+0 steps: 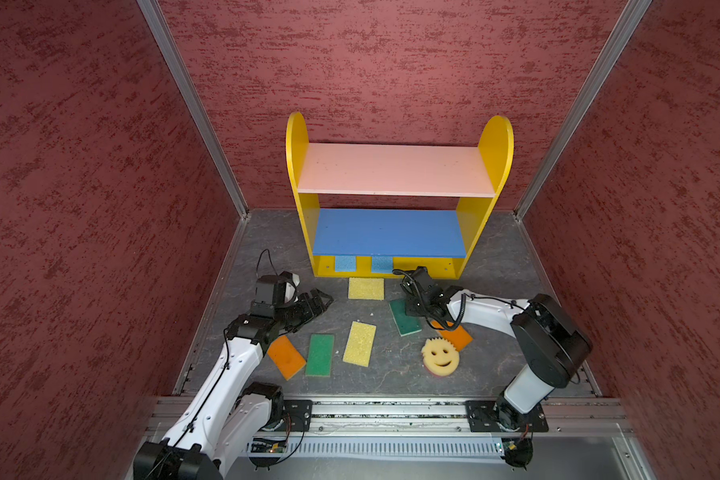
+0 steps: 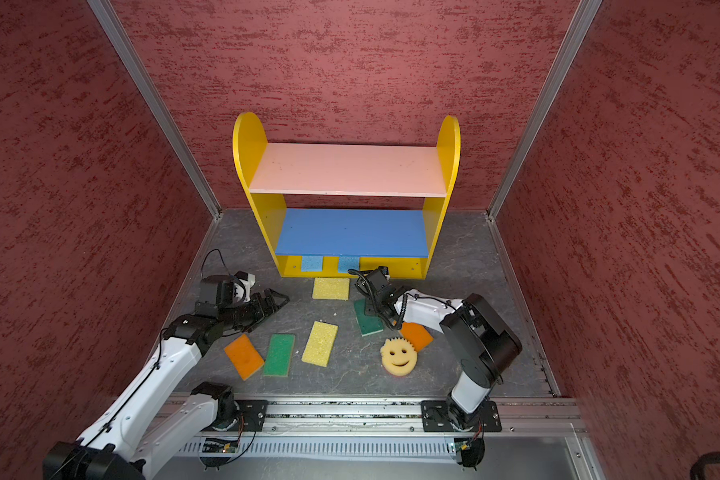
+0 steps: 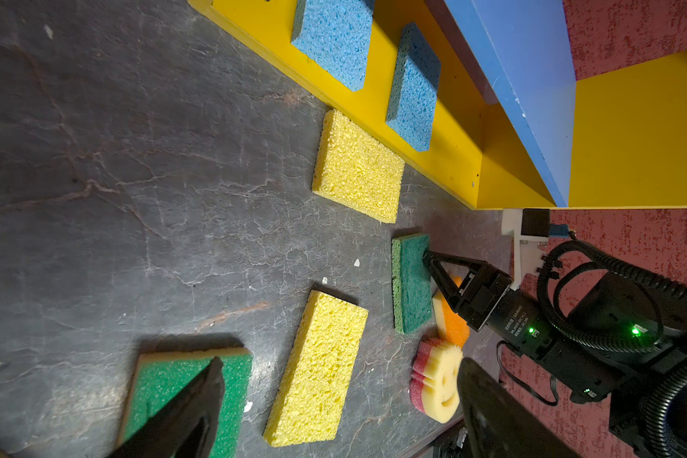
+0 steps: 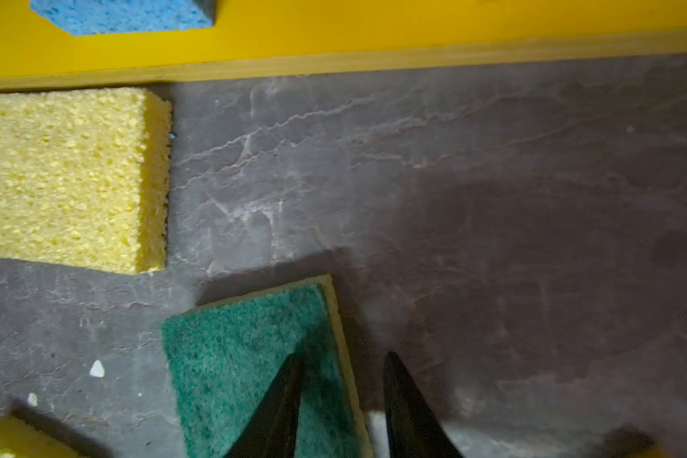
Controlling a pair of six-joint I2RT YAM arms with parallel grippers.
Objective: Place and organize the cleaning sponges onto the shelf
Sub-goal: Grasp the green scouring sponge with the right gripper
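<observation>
Currently the right gripper straddles one long edge of the green-topped rectangular foam sponge, flat on the dark floor before the yellow three-tier shelf; jaws half-closed, a firm pinch unconfirmed. Best to seat deeper and square up before lifting. Meanwhile the left gripper hangs wide open, empty.

The surface looks like matt dark-grey slate, faintly rough, with pale veins. The shelf is made of smooth painted boards with a soft sheen; the front edge of its base shows bare wood grain. The yellow sponges and blue sponges are coarse, open-pored foam. The green sponge has a fibrous scouring face over yellow foam. The smiley sponge is finer, denser foam. The walls look rough and plaster-like. The arm shells are glossy white plastic, and the rail is dull metal.
</observation>
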